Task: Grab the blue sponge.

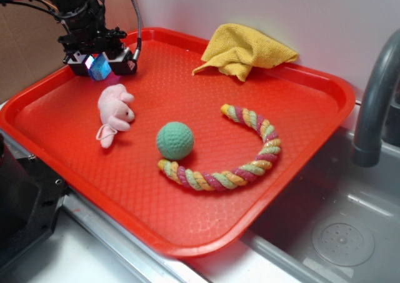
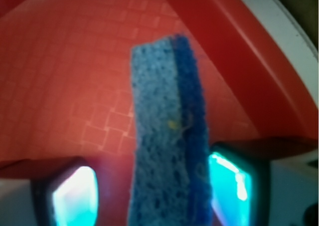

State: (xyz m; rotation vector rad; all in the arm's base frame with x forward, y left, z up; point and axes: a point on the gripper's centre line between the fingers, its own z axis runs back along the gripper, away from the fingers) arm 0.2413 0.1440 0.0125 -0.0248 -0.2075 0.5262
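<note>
So, largest thing down to smallest:

Tray: the red tray carries everything; I hang over its 10 o'clock corner, close to the raised rim.

Rope toy: the braided rope curves around the 4 o'clock part, well apart from me and no obstacle.

Cloth: the yellow cloth lies crumpled at 1 o'clock against the back rim, out of my way.

Plush: the pink plush toy lies just below my hand, at about 8 o'clock; it is the nearest thing I could bump if I lowered.

Ball: the green ball sits near the centre, touching the rope's end.

Gripper: my gripper pinches the sponge between both pads, so I judge the grab made.

Sponge: the blue sponge stands on edge between my fingers, resting on the tray floor, its darker layer against one pad.
</note>
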